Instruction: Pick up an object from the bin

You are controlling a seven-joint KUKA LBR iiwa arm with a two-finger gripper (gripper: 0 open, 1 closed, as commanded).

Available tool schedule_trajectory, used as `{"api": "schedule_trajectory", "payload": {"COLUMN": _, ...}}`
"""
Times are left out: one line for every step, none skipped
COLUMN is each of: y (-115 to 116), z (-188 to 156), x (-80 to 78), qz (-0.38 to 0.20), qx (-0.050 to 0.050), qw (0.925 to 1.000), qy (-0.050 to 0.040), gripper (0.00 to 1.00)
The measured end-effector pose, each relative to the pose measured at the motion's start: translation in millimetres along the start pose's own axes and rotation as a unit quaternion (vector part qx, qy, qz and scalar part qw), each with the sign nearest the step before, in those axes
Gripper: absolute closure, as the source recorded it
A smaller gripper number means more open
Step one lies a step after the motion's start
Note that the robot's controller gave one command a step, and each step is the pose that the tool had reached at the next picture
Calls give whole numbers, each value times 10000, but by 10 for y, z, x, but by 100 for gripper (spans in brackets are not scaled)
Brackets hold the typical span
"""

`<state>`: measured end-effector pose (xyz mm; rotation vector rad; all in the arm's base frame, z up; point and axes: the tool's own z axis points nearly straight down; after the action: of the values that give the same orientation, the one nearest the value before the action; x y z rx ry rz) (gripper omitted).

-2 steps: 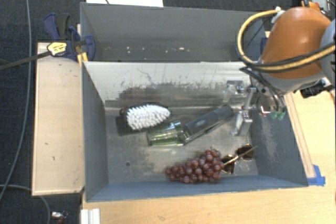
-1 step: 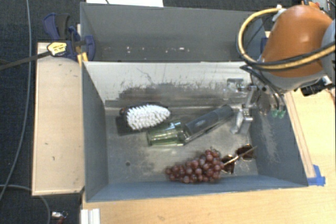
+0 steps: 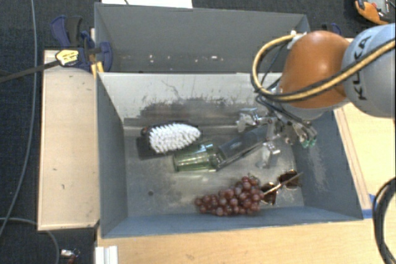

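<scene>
My gripper (image 3: 270, 146) hangs low in the right half of the bin, below the arm's orange cover. Right beside it, to the left, a dark grey flat object (image 3: 237, 149) lies slanted on the floor, and its upper right end reaches under the gripper. A small green glass bottle (image 3: 193, 159) lies at that object's lower left end. A pair of brown sunglasses (image 3: 282, 183) sits just below the gripper, next to a bunch of dark red grapes (image 3: 232, 198) near the front wall.
A white-bristled brush (image 3: 169, 136) with a dark back lies left of centre. The arm comes in over the bin's right wall. The bin's sloping walls close in on all sides.
</scene>
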<state>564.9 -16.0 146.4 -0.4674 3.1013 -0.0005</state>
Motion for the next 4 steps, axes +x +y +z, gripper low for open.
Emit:
{"api": "schedule_trajectory", "payload": {"y": 106, "z": 9, "x": -81, "qz": -152, "qx": 5, "qw": 9999, "qy": -20, "gripper": 0}}
{"api": "schedule_trajectory", "payload": {"y": 189, "z": 196, "x": -159, "qz": -1429, "qx": -14, "qw": 9897, "qy": 8, "gripper": 0}}
{"api": "schedule_trajectory", "payload": {"y": 85, "z": 763, "x": -251, "qz": -1544, "qx": 9, "qw": 9880, "qy": -41, "gripper": 0}}
{"api": "schedule_trajectory", "payload": {"y": 103, "z": 768, "x": -241, "qz": -2476, "qx": 7, "qw": 9689, "qy": -32, "gripper": 100}}
